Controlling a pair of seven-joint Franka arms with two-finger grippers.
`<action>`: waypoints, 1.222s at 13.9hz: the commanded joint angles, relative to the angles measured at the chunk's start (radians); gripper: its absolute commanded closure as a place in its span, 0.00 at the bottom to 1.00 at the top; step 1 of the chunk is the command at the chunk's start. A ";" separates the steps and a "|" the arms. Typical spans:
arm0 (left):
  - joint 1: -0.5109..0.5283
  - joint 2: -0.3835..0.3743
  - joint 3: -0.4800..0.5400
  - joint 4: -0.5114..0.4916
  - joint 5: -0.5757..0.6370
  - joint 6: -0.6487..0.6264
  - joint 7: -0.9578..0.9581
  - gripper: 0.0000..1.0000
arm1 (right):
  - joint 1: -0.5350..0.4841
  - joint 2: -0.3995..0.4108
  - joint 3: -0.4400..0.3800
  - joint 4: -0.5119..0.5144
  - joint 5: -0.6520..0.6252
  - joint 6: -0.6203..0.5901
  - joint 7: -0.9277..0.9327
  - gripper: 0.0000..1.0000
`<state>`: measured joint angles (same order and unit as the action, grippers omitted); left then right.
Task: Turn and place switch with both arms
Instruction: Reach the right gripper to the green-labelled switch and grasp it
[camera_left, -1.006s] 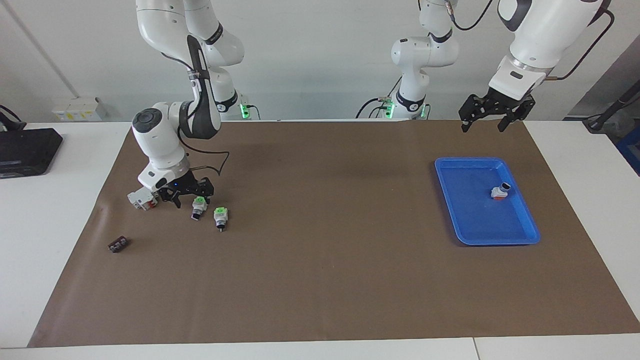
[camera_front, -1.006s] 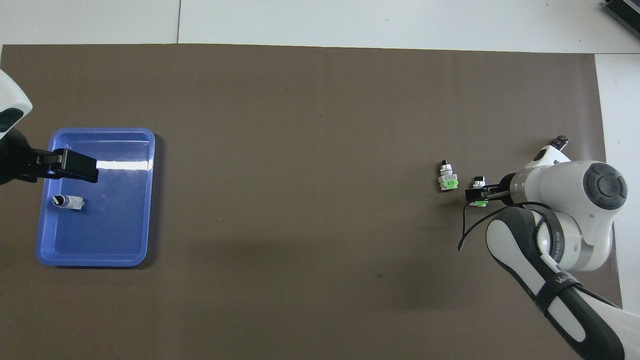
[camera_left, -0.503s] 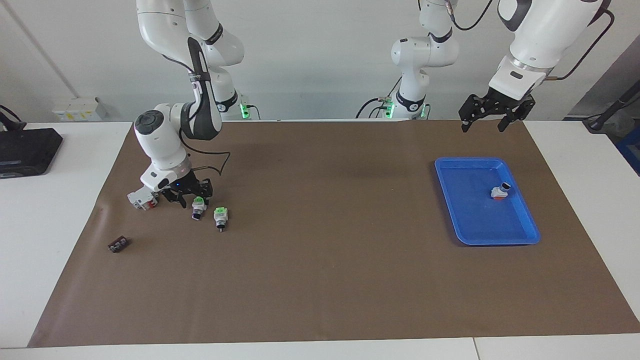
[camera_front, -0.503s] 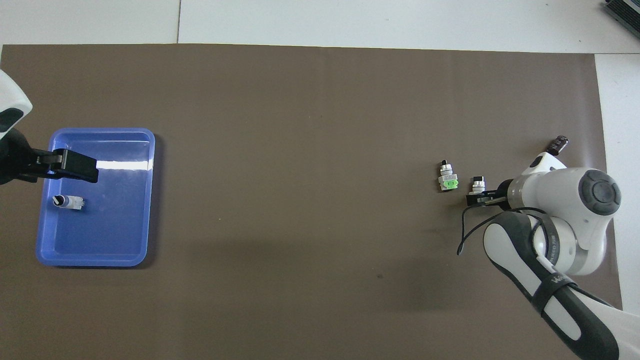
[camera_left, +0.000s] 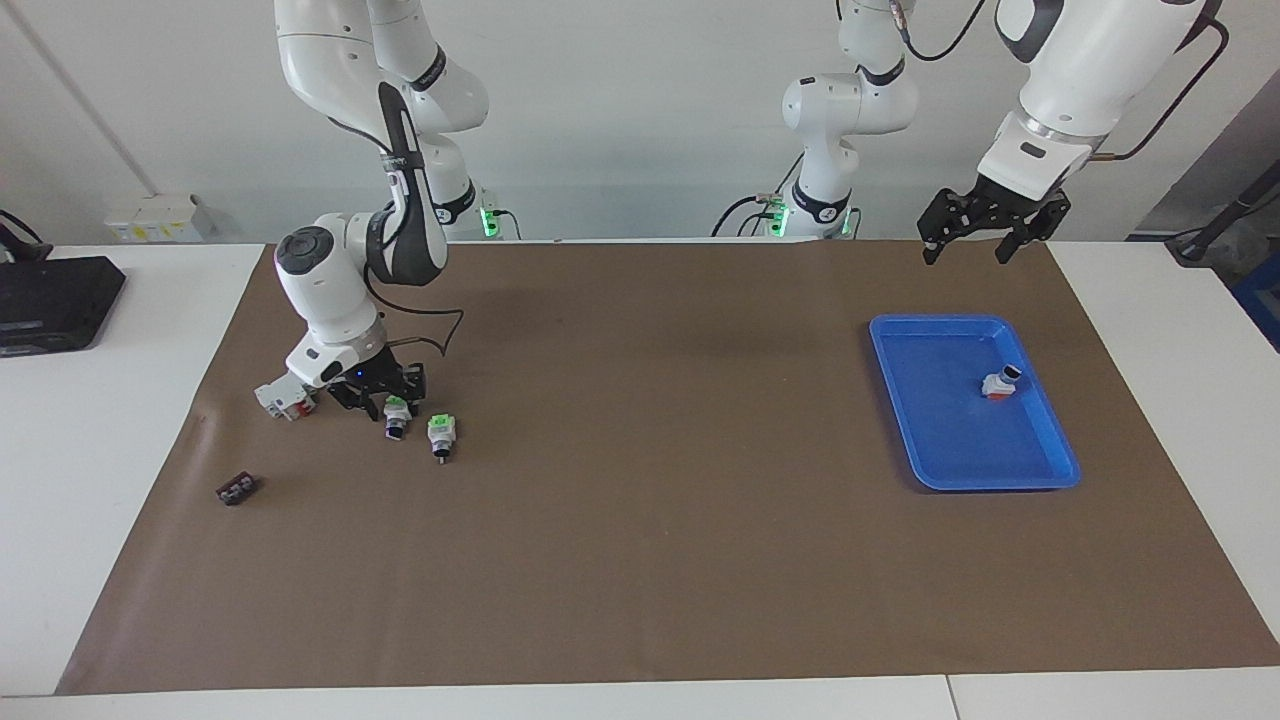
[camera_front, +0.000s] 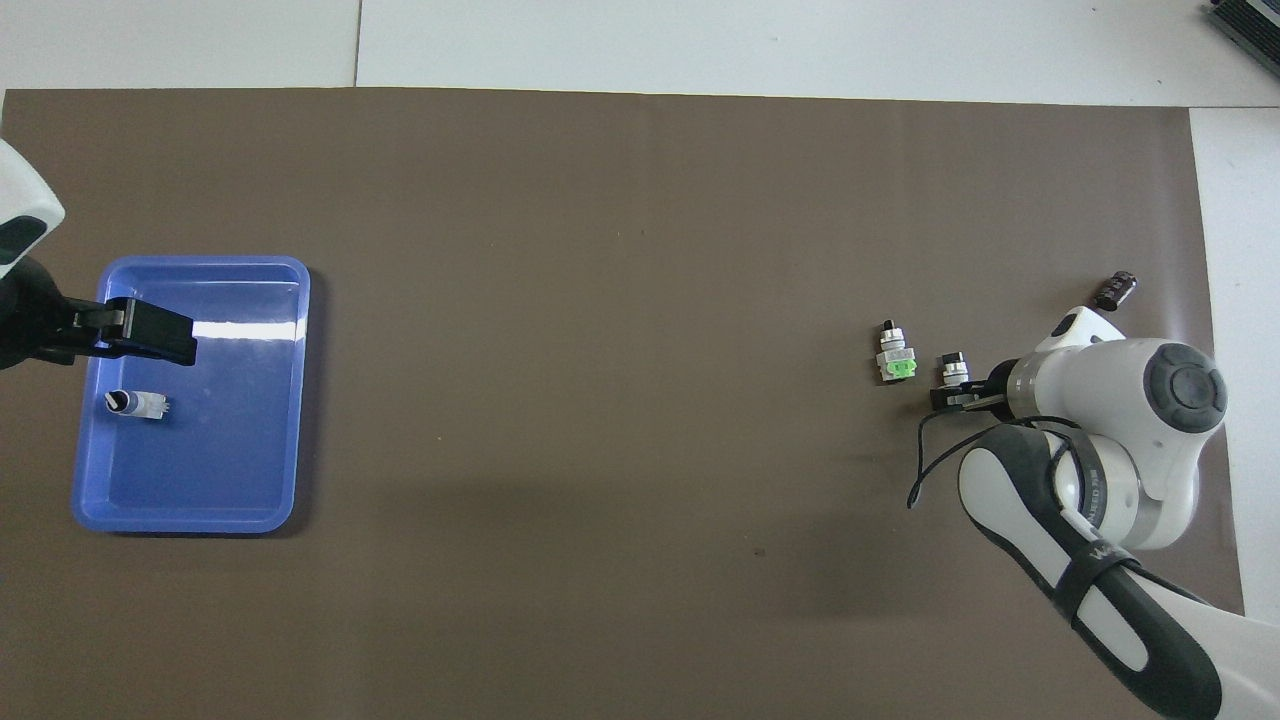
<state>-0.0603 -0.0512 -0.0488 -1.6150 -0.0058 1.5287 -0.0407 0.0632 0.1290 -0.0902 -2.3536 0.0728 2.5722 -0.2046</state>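
Note:
Two green-ended switches lie on the brown mat toward the right arm's end. One switch (camera_left: 397, 417) lies at my right gripper (camera_left: 380, 397), which is low on the mat with its open fingers on either side of the green end. In the overhead view the gripper (camera_front: 947, 398) covers that green end and only the knob (camera_front: 952, 365) shows. The other green switch (camera_left: 441, 434) (camera_front: 896, 358) lies free beside it. My left gripper (camera_left: 968, 238) (camera_front: 160, 340) hangs open and empty, raised over the blue tray's edge, and waits.
The blue tray (camera_left: 1040, 470) (camera_front: 200, 515) toward the left arm's end holds a red-ended switch (camera_left: 1000, 383) (camera_front: 137, 404). A white block with a red part (camera_left: 283, 397) lies beside the right gripper. A small dark part (camera_left: 236, 489) (camera_front: 1115, 290) lies farther out.
My right gripper has come down and drawn in over the green end of the switch, which now hides under it in the overhead view. The left arm has not moved.

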 joint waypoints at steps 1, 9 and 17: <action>0.005 -0.029 0.001 -0.031 -0.011 0.007 0.004 0.00 | 0.001 0.000 0.003 -0.012 0.027 0.028 -0.029 0.79; 0.005 -0.029 0.001 -0.031 -0.011 0.007 0.004 0.00 | 0.082 0.006 0.006 0.200 0.021 -0.211 -0.435 1.00; 0.007 -0.029 0.001 -0.032 -0.011 0.018 0.004 0.00 | 0.086 -0.143 0.026 0.286 0.282 -0.452 -0.908 1.00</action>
<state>-0.0603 -0.0512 -0.0488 -1.6150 -0.0058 1.5292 -0.0407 0.1511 0.0171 -0.0802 -2.0749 0.2201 2.1565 -0.9977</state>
